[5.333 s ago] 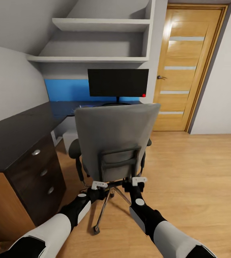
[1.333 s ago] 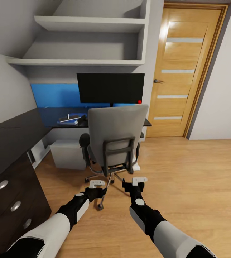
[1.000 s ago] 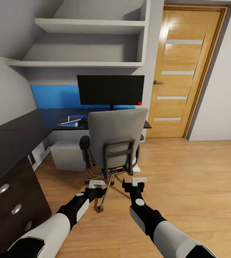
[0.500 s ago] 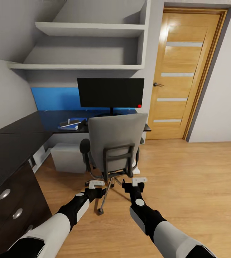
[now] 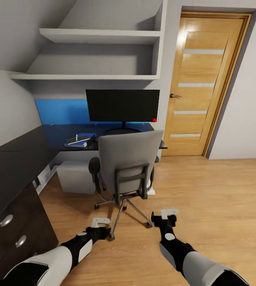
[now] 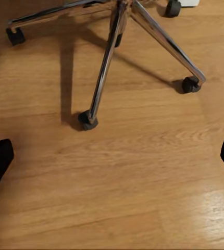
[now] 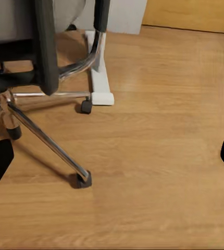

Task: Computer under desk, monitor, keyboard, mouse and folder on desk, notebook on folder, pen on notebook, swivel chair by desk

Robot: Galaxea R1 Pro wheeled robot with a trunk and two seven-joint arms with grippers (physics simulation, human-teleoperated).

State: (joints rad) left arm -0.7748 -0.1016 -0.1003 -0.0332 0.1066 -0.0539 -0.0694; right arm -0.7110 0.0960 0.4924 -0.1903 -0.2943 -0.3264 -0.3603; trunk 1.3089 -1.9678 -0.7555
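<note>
The swivel chair [image 5: 127, 159] stands with its grey back toward me, tucked against the black desk [image 5: 20, 153]. On the desk behind it stands the monitor [image 5: 122, 105]. Left of the chair, the blue folder [image 5: 79, 144] lies on the desk with the dark notebook [image 5: 76, 139] on top and a pale pen [image 5: 88, 137] across it. The pale computer [image 5: 77, 176] sits under the desk. Keyboard and mouse are hidden. My left gripper [image 5: 100, 226] and right gripper [image 5: 168, 216] hang open above the floor, short of the chair's star base [image 6: 109, 57] [image 7: 44, 140].
A dark drawer cabinet [image 5: 14, 228] stands at my left under the desk's side wing. A wooden door [image 5: 199, 91] is shut at the back right. Grey shelves [image 5: 100, 36] hang above the monitor. The desk's white leg [image 7: 99, 67] stands beside the chair base. Plank floor stretches to the right.
The chair has rolled away from me toward the desk since the earliest frame. In the last half second both grippers dropped lower and spread apart, away from the chair back.
</note>
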